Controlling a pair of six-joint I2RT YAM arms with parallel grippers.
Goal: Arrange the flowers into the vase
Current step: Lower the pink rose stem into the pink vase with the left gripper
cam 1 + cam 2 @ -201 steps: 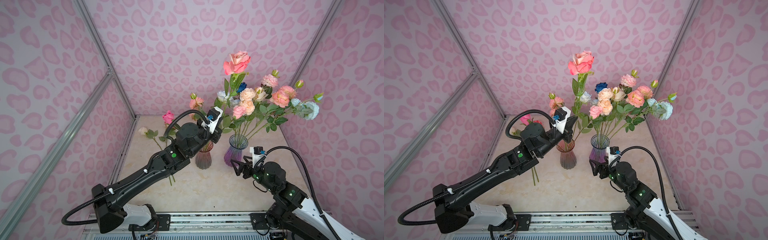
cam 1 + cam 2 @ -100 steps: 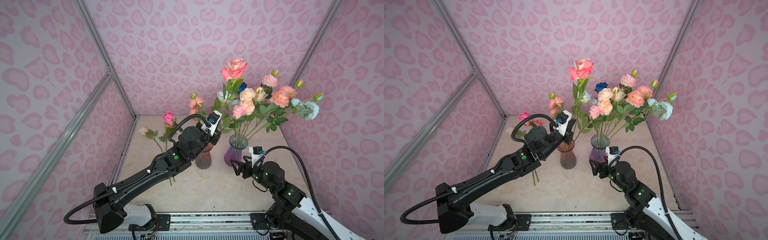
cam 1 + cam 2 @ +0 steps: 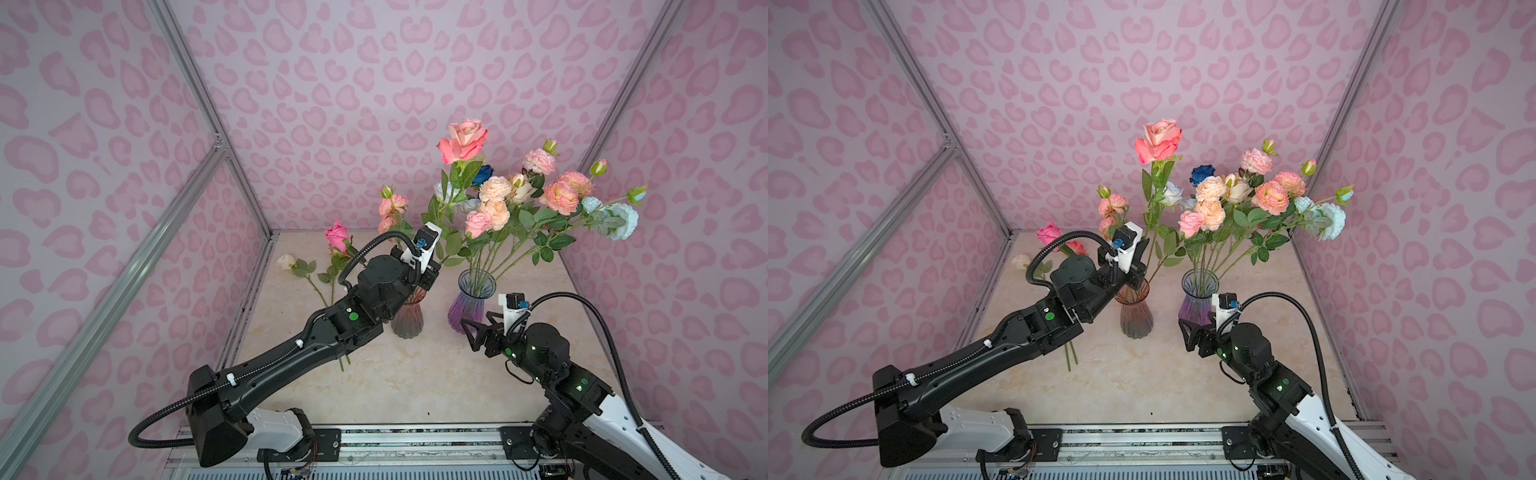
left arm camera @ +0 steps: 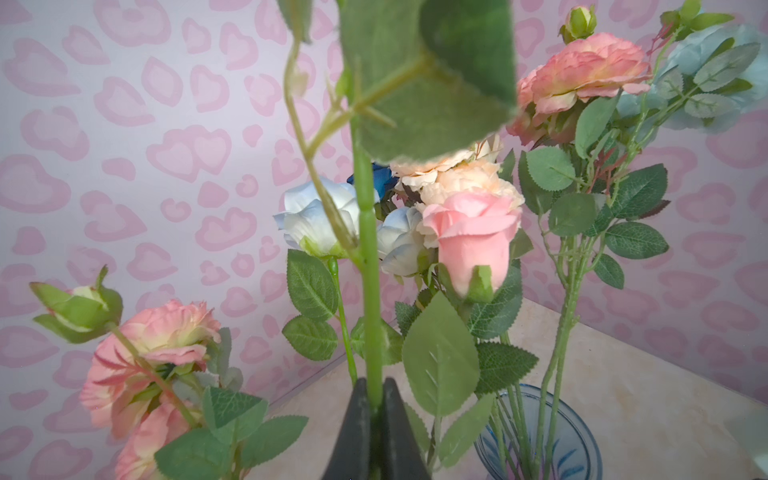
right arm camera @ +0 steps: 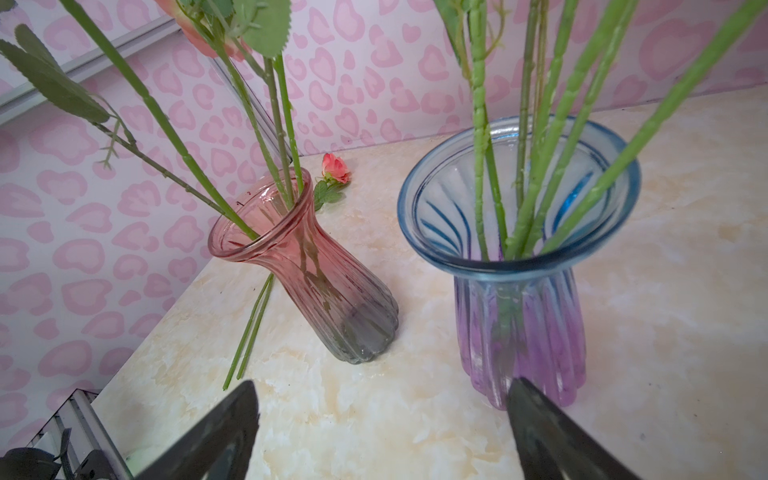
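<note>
Cream marbled tabletop [image 3: 395, 386] fills the lower centre, boxed by pink heart-spotted walls [image 3: 332, 83], a grey metal strut [image 3: 124, 266] slanting at left. Mid-frame, the left gripper [image 4: 376, 388] pinches the stem of a tall coral-pink rose [image 3: 463, 141] over a ribbed pink-to-grey glass vase [image 3: 409, 322]. Right of it, a blue-to-purple glass vase [image 3: 471, 305] holds the mixed flowers [image 3: 494, 208]. The right gripper [image 5: 382, 384] gapes wide, empty, just below it. A magenta rose [image 3: 337, 237] and a cream rose [image 3: 286, 261] lie centre-left on the table.
</note>
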